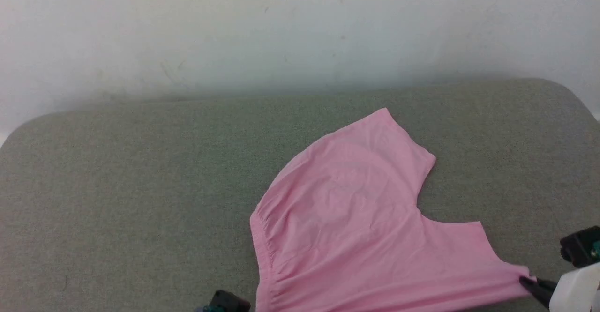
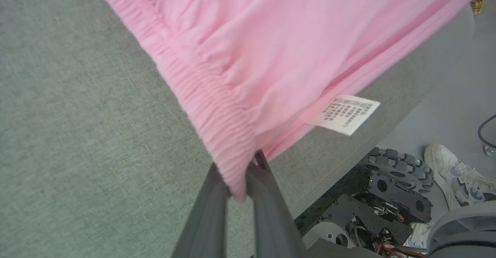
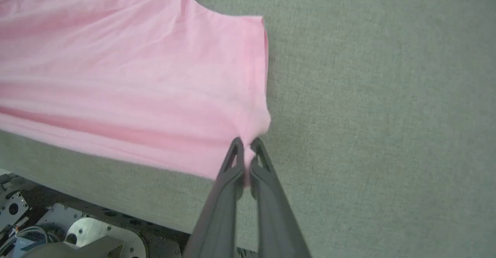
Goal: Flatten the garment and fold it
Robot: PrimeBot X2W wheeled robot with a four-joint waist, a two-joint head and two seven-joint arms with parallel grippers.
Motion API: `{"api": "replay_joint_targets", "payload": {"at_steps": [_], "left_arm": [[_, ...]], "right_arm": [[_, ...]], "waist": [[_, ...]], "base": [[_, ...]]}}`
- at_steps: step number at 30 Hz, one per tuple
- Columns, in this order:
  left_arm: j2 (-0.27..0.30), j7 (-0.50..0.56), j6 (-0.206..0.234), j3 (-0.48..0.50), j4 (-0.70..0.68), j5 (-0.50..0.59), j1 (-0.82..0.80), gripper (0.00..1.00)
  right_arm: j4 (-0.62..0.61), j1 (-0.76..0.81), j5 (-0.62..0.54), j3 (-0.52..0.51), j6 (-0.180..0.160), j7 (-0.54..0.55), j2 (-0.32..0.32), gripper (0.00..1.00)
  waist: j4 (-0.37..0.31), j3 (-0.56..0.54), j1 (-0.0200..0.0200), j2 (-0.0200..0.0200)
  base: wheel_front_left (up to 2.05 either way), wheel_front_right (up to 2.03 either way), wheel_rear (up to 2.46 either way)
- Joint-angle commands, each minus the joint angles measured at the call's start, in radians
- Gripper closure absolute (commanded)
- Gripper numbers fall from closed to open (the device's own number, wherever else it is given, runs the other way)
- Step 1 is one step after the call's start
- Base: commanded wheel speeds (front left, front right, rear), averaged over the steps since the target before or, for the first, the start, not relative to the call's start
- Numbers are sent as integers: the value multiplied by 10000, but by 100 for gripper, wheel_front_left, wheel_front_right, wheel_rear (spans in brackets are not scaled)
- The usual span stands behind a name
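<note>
Item 1. Light-pink garment (image 1: pixel 356 218) of thin soft fabric, with a gathered ribbed band along its left edge: it is lying mostly flat on the near right part of the pad, its far tip reaching toward the middle. The near edge is being pulled taut between the two grippers.

Item 2. Small white printed label (image 2: pixel 345 114): it is hanging from the garment's near edge, just right of the left gripper.

Item 3. Left gripper (image 2: pixel 237 163), two long dark fingers: the fingers are pressing almost together, pinching the gathered band at the garment's near left corner.

Item 4. Right gripper (image 3: pixel 246 141), same build: its fingers are squeezing nearly closed on the garment's near right corner, where the cloth is bunching into small folds.

Item 5. Grey-green woven fabric pad (image 1: pixel 140 185) with rounded corners: it is carrying the garment.

Item 6. Pale, lightly scuffed wall (image 1: pixel 281 31): it is standing behind the pad's far edge.

Item 7. Dark robot base (image 2: pixel 387 200) with a roller wheel: it is sitting below the pad's near edge.

Item 8. A person's white sneaker (image 2: pixel 453 172): it is resting on the grey floor beside the base.
</note>
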Motion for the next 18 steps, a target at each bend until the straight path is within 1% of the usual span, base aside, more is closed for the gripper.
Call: {"api": "replay_joint_targets", "payload": {"at_steps": [1,6,10,14,18], "left_arm": [[56,-58,-2,123,-71,54,-267,100],[120,-33,9,345,-626,231,-1028,100],[27,119,0,447,-1142,324,-1745,100],[-211,192,-110,519,-1353,313,-2566,100],[-517,136,-207,615,-1234,282,-3391,100]], "right_arm": [[-155,-284,-82,-136,-23,-87,45,100],[-620,-1373,-57,-391,-23,-138,147,100],[-620,-2628,-113,-431,-23,-68,155,100],[-200,-4021,-281,-219,-23,108,75,100],[674,-5575,-450,253,-23,324,144,100]], "waist": [[144,189,1,0],[524,830,1,0],[893,1503,1,0],[1325,2297,1,0],[1686,3042,1,0]], "base": [[0,0,0],[0,0,0],[0,0,0],[0,0,0],[0,0,0]]}}
